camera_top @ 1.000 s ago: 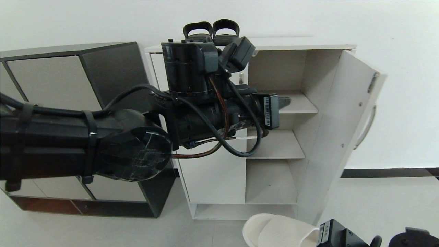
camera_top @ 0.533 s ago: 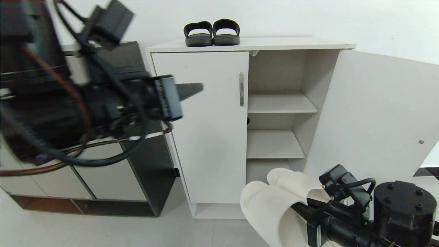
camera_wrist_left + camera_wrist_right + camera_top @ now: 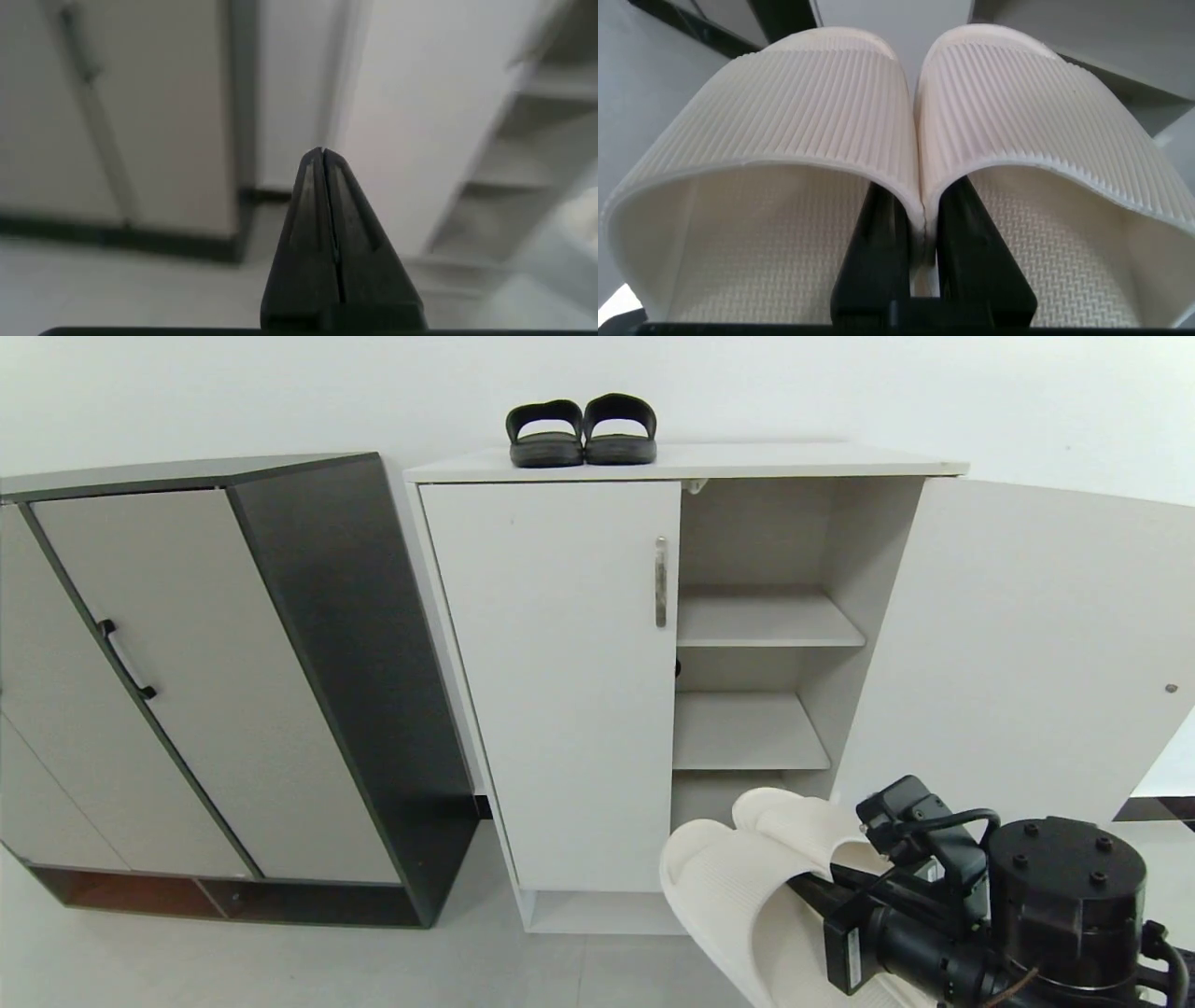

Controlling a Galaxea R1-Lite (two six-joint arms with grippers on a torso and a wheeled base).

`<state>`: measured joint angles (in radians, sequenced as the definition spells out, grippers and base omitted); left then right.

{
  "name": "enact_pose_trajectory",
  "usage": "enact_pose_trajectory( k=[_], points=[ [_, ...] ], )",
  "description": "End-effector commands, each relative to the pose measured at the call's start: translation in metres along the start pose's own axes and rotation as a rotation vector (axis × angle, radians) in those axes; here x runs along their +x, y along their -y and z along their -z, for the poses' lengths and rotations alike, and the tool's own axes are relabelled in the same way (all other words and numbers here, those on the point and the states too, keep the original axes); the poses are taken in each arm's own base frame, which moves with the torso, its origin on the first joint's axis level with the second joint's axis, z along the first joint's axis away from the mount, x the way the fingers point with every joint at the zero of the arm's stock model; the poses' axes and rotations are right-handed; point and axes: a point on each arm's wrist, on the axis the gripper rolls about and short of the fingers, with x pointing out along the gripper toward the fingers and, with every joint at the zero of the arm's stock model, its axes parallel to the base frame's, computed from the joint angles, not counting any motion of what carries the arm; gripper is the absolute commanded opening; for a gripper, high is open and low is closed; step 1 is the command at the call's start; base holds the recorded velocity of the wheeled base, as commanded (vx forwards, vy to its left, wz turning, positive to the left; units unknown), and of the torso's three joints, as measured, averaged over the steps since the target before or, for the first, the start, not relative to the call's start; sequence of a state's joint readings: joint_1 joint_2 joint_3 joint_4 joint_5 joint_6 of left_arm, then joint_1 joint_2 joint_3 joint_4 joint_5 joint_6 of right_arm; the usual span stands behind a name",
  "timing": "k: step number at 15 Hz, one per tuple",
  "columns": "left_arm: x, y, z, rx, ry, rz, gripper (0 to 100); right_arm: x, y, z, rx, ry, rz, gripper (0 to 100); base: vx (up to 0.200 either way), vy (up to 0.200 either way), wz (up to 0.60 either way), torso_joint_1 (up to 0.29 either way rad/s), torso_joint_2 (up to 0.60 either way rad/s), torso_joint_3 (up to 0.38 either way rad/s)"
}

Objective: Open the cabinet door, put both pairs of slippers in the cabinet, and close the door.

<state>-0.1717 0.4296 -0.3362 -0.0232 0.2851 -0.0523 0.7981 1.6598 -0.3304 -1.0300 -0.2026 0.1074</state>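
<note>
A pair of black slippers (image 3: pixel 581 431) sits on top of the white cabinet (image 3: pixel 709 459). The cabinet's right door (image 3: pixel 1027 644) is swung wide open, baring three empty shelves (image 3: pixel 761 621); its left door (image 3: pixel 560 681) is closed. My right gripper (image 3: pixel 920 245) is shut on the inner edges of a pair of white slippers (image 3: pixel 756 887) (image 3: pixel 906 159), held low in front of the open compartment. My left gripper (image 3: pixel 323 177) is shut on nothing, facing the cabinets from the floor side.
A dark cabinet with grey doors (image 3: pixel 215 681) stands to the left, a small gap away from the white one. The open door juts out at the right. Bare floor (image 3: pixel 280 961) lies in front.
The left arm has swung left out of the head view, uncovering the cabinet. The right door has opened wider. The right gripper has risen with the white slippers toward the open compartment.
</note>
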Motion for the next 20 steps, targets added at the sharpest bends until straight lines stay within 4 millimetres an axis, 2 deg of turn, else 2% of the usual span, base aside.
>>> enact_pose_trajectory(
  k=[1,2,3,5,6,12,16,20],
  points=[
    [-0.027,-0.008,0.090,0.009,0.025,-0.258,0,0.000,-0.001,0.002,-0.003,-0.009,-0.002,0,0.000,0.000,0.00,0.000,0.00,0.000],
    [-0.025,-0.009,0.099,0.019,0.025,-0.235,0,-0.001,-0.001,0.003,-0.003,-0.010,-0.003,0,0.000,0.000,0.00,0.000,0.00,0.000],
    [-0.027,-0.009,0.099,0.014,0.089,-0.162,0,0.000,-0.001,0.003,-0.004,-0.013,-0.003,0,0.000,0.000,0.00,0.000,0.00,0.000],
    [-0.027,-0.003,0.103,0.033,0.067,0.118,0,-0.001,-0.001,0.004,-0.006,-0.015,-0.004,0,0.000,0.000,0.00,0.000,0.00,0.000],
    [-0.027,-0.002,0.104,0.054,0.060,0.139,0,-0.001,-0.002,0.004,-0.008,-0.014,-0.010,0,0.000,0.000,0.00,0.000,0.00,0.000],
    [-0.027,-0.002,0.103,0.045,0.064,0.135,0,-0.003,-0.018,0.001,-0.028,0.002,-0.041,0,0.000,0.000,0.00,0.000,0.00,0.000],
    [-0.027,-0.002,0.103,0.051,0.063,0.133,0,-0.001,-0.021,0.000,-0.028,0.008,-0.051,0,0.000,0.000,0.00,0.000,0.00,0.000],
    [-0.027,-0.002,0.103,0.052,0.065,0.133,0,0.005,-0.023,0.000,-0.029,0.004,-0.036,0,0.000,-0.200,0.00,0.000,0.00,0.000]
  ],
)
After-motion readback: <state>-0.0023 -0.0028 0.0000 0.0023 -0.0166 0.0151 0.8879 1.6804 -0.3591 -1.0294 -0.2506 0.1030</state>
